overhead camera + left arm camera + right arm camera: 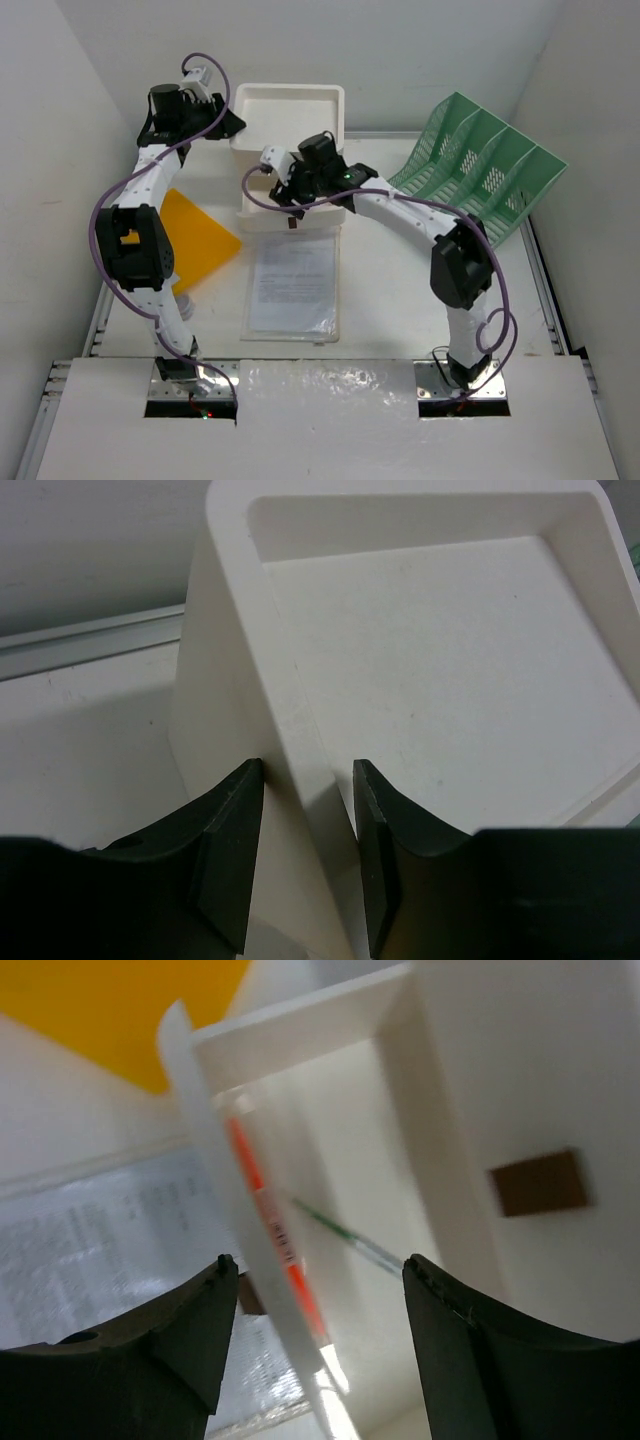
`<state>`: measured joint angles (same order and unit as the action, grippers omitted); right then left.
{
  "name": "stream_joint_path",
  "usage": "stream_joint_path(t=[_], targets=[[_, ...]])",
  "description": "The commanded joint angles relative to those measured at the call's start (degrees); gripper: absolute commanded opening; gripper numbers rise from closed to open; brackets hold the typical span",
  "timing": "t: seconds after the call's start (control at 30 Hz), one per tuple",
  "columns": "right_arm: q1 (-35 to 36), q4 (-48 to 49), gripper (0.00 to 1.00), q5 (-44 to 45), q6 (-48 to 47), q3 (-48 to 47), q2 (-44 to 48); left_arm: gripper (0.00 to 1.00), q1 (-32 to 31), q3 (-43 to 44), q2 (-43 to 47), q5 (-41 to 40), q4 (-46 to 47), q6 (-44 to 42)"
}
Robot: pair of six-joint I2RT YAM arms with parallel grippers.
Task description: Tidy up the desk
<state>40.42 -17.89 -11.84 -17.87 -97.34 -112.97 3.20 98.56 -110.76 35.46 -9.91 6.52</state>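
Right gripper [315,1260] is seen with its jaws spread wide and nothing caught between them, hanging just in front of the pulled-out drawer [330,1140] of the white drawer box [290,105]. Directly ahead of the fingertips, the drawer's thin front lip is presented edge-on and runs slantwise away from the gripper. An orange pen [262,1200] and a slimmer green pen [340,1230] are laid lengthwise inside it. Left gripper [307,770] is set astride the box's left side wall, a dark pad on either face, apparently clamped to steady it. The desk [380,300], flat, white and matte with metal rails, is spread beneath both grippers. Below the right gripper and toward its base, a printed sheet [292,285] in a glossy clear sleeve is laid. An orange folder [195,235] is found toward the left arm's side, and a green mesh file rack [480,165] stands well off to the right. Since the right arm is nearer, a straight push on the smooth plastic lip is judged to be the next move.
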Motion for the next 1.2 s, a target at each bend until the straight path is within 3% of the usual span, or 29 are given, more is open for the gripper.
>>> stream_joint_path(t=[0.0,0.2,0.33,0.47,0.5,0.6,0.8,0.93,1.17], targets=[[1.15,-14.78,0.65,-7.5,-6.39,-5.65,-3.3,0.0,-1.36,-0.48,0.55,8.04,-9.86,0.68],[1.24,-14.9,0.59,-8.21,-6.39,-5.14,-4.71,0.0,-1.44,-0.22,0.28,7.6,-10.04,0.24],[1.67,-12.35,0.51,-0.14,-4.9,-4.7,-6.12,0.0,-1.44,-0.3,0.11,7.43,-10.04,0.33],[2.11,-8.84,0.26,6.2,-4.81,-3.3,-6.48,0.0,-1.44,-0.83,0.28,7.69,-9.78,0.86],[2.72,-6.83,0.15,9.78,-4.81,-2.95,-6.39,0.0,-1.44,-1.09,0.19,7.78,-9.6,1.03],[4.3,-2.51,0.0,15.42,-5.16,-1.36,-5.34,0.0,-1.44,-1.71,0.37,8.22,-8.9,1.91],[7.74,3.73,0.0,22.81,-5.95,-0.57,-2.7,0.0,-1.44,-2.5,0.9,8.48,-8.37,2.79],[7.92,2.69,0.0,27.38,-5.95,-1.36,-2.35,0.0,-1.44,-2.68,1.25,8.04,-8.54,2.44],[6.42,2.24,0.0,22.03,-3.32,1.97,2.39,0.0,-1.01,0.48,0.9,6.12,-10.65,0.77]])
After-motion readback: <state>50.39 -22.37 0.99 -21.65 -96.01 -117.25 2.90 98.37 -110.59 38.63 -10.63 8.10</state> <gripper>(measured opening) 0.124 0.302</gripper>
